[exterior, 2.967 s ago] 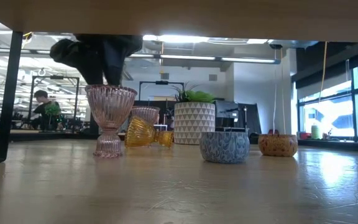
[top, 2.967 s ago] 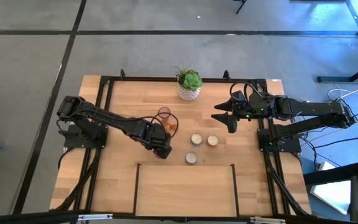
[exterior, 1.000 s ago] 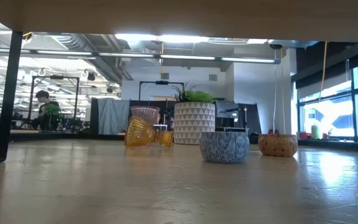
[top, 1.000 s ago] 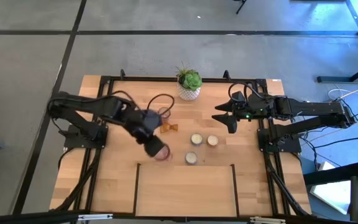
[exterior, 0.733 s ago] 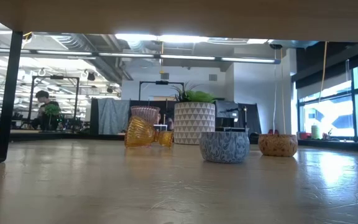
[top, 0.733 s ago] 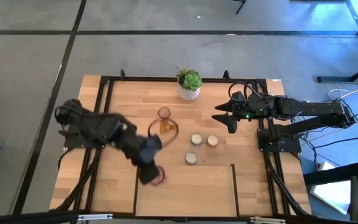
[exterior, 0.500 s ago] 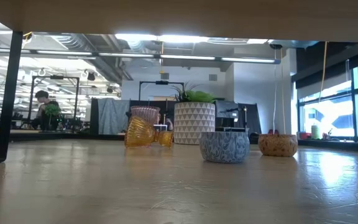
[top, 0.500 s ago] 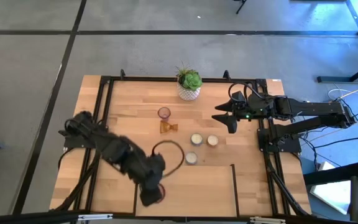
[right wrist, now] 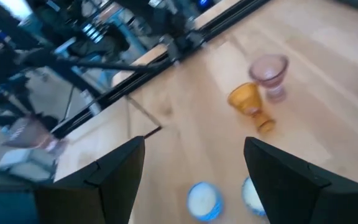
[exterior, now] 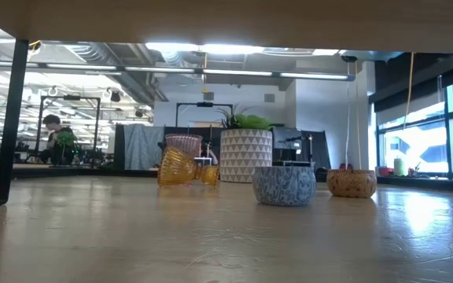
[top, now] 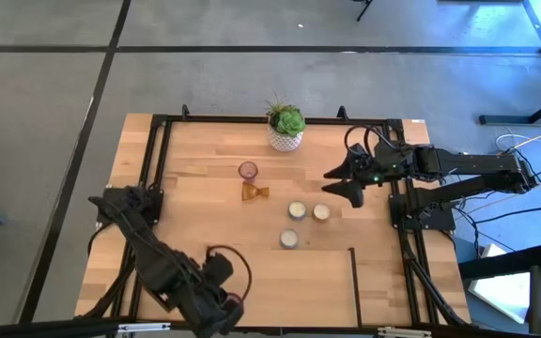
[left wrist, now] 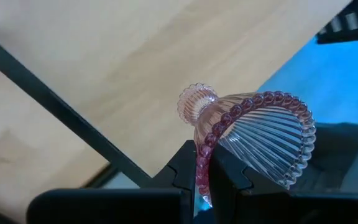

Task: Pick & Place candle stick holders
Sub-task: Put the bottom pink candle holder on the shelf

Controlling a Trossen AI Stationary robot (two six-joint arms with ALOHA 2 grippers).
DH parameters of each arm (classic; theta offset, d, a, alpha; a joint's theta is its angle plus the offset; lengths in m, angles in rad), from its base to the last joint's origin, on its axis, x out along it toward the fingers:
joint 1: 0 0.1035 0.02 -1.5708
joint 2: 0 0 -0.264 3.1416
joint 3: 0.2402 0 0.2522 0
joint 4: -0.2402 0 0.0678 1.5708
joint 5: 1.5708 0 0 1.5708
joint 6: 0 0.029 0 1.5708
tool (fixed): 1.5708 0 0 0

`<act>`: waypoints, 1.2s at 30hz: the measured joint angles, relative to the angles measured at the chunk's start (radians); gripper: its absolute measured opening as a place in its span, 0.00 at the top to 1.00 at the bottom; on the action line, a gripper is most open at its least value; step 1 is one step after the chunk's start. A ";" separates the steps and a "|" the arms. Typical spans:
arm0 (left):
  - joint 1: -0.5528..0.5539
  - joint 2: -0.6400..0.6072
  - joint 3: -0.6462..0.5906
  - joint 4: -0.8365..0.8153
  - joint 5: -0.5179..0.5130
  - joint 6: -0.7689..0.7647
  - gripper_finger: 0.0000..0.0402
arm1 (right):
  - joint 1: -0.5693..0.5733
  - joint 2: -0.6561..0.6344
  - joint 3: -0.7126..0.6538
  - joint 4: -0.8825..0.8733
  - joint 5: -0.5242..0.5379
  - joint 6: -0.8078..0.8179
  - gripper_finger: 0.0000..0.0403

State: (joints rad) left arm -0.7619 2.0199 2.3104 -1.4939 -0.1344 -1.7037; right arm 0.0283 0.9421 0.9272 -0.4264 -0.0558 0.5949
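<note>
My left gripper (top: pixel 227 310) hangs at the table's near edge, shut on a purplish-pink glass candle stick holder (left wrist: pixel 253 134). A second pink holder (top: pixel 248 170) stands upright mid-table, and an amber one (top: pixel 255 192) lies on its side just in front of it. Three small white-topped holders (top: pixel 297 209) (top: pixel 320 212) (top: pixel 289 238) stand on their bases to the right of those. My right gripper (top: pixel 334 185) hovers open above the table's right side and holds nothing. My left gripper pinches the pink holder's beaded rim (left wrist: pixel 204 144), with one finger inside the cup and one outside. The fingers slant steeply down from above. The holder is lifted clear and tipped on its side, with its foot (left wrist: pixel 197 102) pointing away from the fingers.
A green plant in a white patterned pot (top: pixel 285 129) stands at the far edge. A black frame line (top: pixel 280 251) marks a rectangle at the near middle. Black rails (top: pixel 154 178) run along both sides of the table. Bare wood lies inside the rectangle.
My left gripper has swung from mid-table toward the near edge, rolling as it went. It has carried the pink holder along, clear of the table. My right gripper has turned a little in place and stays open.
</note>
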 joint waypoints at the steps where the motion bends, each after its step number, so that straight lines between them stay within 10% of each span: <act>1: -0.002 0.016 0.000 0.006 0.011 -0.011 0.96 | 0.002 0.000 0.000 0.000 -0.013 0.000 0.31; 36: -0.028 0.040 0.000 -0.024 0.047 -0.153 0.96 | 0.073 0.000 0.000 0.002 0.003 -0.008 0.31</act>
State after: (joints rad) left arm -0.7895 2.0594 2.3100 -1.5181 -0.0873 -1.8566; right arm 0.1009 0.9424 0.9272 -0.4240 -0.0525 0.5869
